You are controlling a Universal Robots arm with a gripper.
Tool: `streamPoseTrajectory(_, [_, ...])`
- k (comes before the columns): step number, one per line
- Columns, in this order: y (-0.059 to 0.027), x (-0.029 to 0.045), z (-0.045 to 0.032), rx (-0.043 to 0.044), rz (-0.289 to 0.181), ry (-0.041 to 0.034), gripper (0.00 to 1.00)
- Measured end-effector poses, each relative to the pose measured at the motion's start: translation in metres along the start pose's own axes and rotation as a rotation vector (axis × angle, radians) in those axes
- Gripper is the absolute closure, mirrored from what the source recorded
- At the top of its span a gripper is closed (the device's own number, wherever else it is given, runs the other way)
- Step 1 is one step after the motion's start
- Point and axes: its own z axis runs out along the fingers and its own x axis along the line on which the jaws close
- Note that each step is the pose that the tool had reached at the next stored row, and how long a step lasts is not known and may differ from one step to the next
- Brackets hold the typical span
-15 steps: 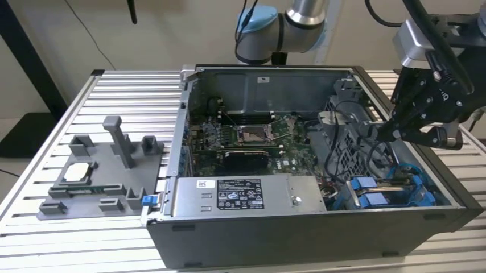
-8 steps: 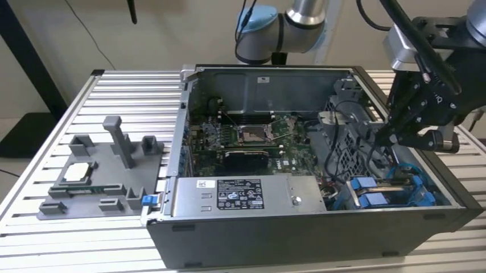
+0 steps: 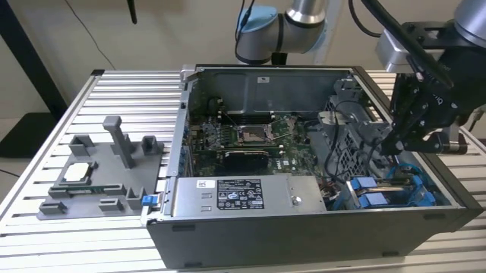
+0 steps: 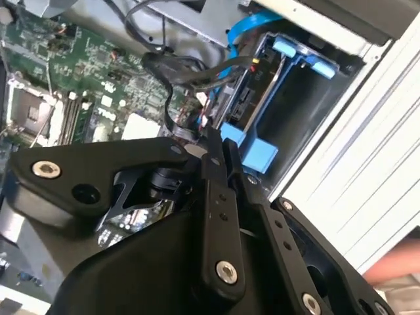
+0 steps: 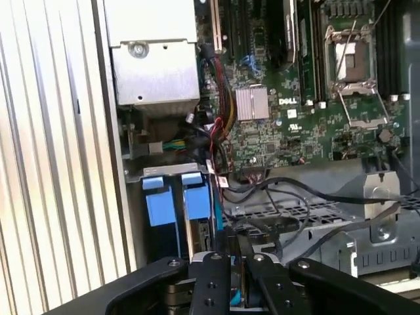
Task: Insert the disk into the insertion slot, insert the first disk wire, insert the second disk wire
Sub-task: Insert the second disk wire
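Note:
The disk (image 4: 246, 98) stands on edge in the insertion slot (image 4: 308, 98), between bright blue rails (image 5: 157, 207), at the case's front corner on the exterior view's right (image 3: 387, 190). My gripper (image 3: 396, 149) hangs just above that bay. In both wrist views its fingers press close together at the disk's connector edge (image 5: 200, 233). My gripper (image 4: 222, 146) is shut above a blue wire (image 4: 233, 33) that loops along the bay. A bundle of black wires (image 4: 190, 69) runs to the same end of the disk.
The open case holds a green motherboard (image 3: 243, 139), a grey labelled power-supply box (image 3: 243, 193) and a perforated grey cage (image 5: 315, 216) beside the bay. On the slatted table, a grey fixture (image 3: 83, 170) stands at the exterior view's left.

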Motion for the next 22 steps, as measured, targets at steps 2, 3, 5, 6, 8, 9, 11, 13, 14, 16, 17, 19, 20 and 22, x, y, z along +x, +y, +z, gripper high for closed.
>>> streamPoseTrajectory(2, [0.0005,-0.0022,0.0005,0.0293,-0.005,0.0231,1.00])
streamPoseTrajectory(3, [0.0008,-0.0031,0.0006,0.0446,-0.007,0.0380,1.00])
streamPoseTrajectory(5, [0.0012,-0.0042,0.0010,0.0696,-0.012,0.0637,1.00])
streamPoseTrajectory(6, [0.0013,-0.0047,0.0012,0.0813,-0.014,0.0733,1.00])
streamPoseTrajectory(8, [0.0015,-0.0052,0.0019,0.1004,-0.017,0.0872,1.00])
streamPoseTrajectory(9, [0.0016,-0.0054,0.0022,0.1091,-0.018,0.0934,1.00])
streamPoseTrajectory(11, [0.0017,-0.0059,0.0029,0.1263,-0.021,0.1067,1.00])
streamPoseTrajectory(13, [0.0018,-0.0061,0.0038,0.1399,-0.023,0.1182,1.00])
streamPoseTrajectory(14, [0.0018,-0.0061,0.0042,0.1434,-0.023,0.1206,1.00])
streamPoseTrajectory(16, [0.0017,-0.0061,0.0042,0.1435,-0.024,0.1209,1.00])
streamPoseTrajectory(17, [0.0017,-0.0061,0.0042,0.1435,-0.024,0.1209,1.00])
streamPoseTrajectory(19, [0.0018,-0.0061,0.0041,0.1435,-0.024,0.1210,1.00])
streamPoseTrajectory(20, [0.0018,-0.0061,0.0042,0.1436,-0.024,0.1209,1.00])
streamPoseTrajectory(22, [0.0018,-0.0061,0.0043,0.1436,-0.024,0.1210,1.00])
